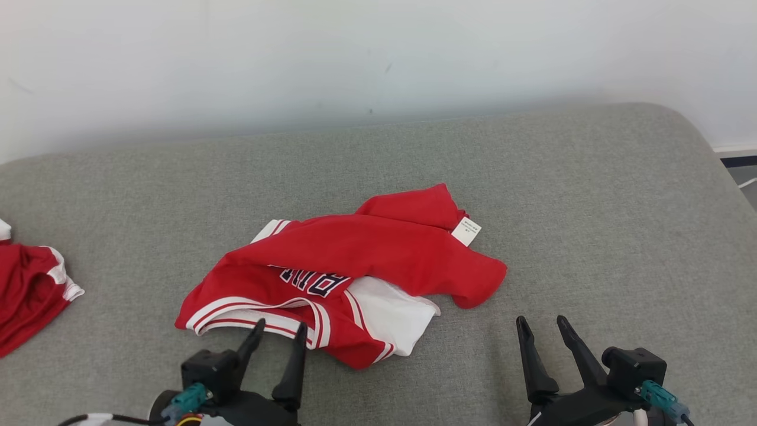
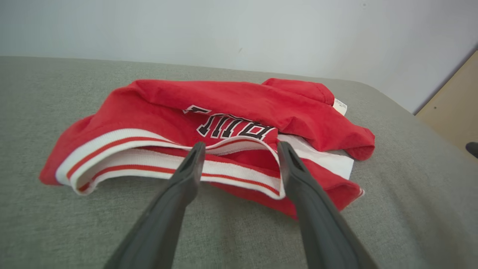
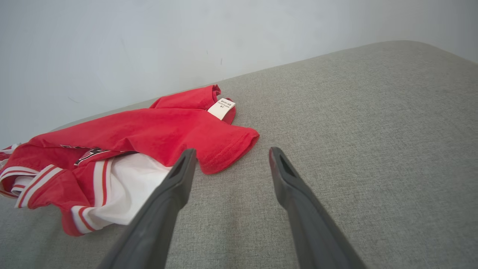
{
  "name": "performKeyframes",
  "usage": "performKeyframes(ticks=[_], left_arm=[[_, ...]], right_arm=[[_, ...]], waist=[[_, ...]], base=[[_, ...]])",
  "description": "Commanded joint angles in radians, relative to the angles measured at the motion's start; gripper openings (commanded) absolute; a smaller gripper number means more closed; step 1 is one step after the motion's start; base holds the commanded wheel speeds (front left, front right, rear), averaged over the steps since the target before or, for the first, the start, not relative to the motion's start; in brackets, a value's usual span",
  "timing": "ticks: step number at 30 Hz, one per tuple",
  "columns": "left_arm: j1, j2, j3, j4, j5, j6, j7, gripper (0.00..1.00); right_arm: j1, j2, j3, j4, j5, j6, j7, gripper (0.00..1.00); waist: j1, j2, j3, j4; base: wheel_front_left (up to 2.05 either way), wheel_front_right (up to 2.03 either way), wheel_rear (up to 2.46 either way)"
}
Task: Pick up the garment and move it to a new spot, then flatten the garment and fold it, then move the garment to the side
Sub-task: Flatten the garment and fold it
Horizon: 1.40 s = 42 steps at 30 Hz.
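Far left edge: a second red-and-white garment (image 1: 26,296) bunched on the grey fabric surface (image 1: 591,195), well apart from the rest. Left end effector (image 1: 281,325) at lower left, fingers apart, nothing clamped; its tips sit at the white-and-red striped band of the task garment (image 1: 378,248), touching or just above it, cannot tell which. The garment lies crumpled mid-surface, long axis running from near left to far right in the head view. Striped band end points toward the robot's left, white tag (image 1: 466,230) end points away to the right. Dark lettering (image 1: 313,283) reads upside down from the head view. White panel (image 1: 390,313) shows at the near edge, under a folded-over red layer. Right end effector (image 1: 540,320) at lower right, fingers apart, empty, over bare surface near the garment's right red corner, not touching it.
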Motion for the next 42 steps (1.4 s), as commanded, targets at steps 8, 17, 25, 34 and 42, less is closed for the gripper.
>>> performKeyframes(ticks=[8, 17, 25, 34, 42], left_arm=[[-0.004, -0.006, -0.053, 0.014, 0.031, -0.013, 0.018, 1.00], [-0.030, 0.007, -0.094, 0.107, 0.034, -0.039, 0.066, 0.00], [-0.027, 0.015, -0.059, 0.105, 0.014, -0.026, 0.016, 0.00], [0.049, 0.091, -0.020, -0.034, -0.011, 0.009, 0.084, 0.00], [0.165, 0.186, 0.027, -0.168, -0.040, 0.051, 0.156, 0.00]], right_arm=[[0.009, -0.001, 0.004, -0.001, 0.005, 0.001, -0.002, 1.00], [0.003, -0.001, 0.003, 0.013, 0.013, 0.001, -0.014, 1.00], [0.024, -0.001, -0.015, 0.027, 0.008, 0.001, -0.019, 1.00], [0.052, -0.001, -0.023, 0.031, 0.021, 0.001, -0.017, 1.00], [0.057, -0.001, -0.021, 0.036, 0.032, 0.001, -0.019, 1.00]], waist=[[0.0000, 0.0000, 0.015, -0.037], [0.0000, 0.0000, 0.031, -0.086], [0.0000, 0.0000, 0.001, -0.050], [0.0000, 0.0000, -0.061, 0.073], [0.0000, 0.0000, -0.075, 0.133]], base=[[0.00, 0.00, 0.00], [0.00, 0.00, 0.00], [0.00, 0.00, 0.00], [0.00, 0.00, 0.00], [0.00, 0.00, 0.00]])
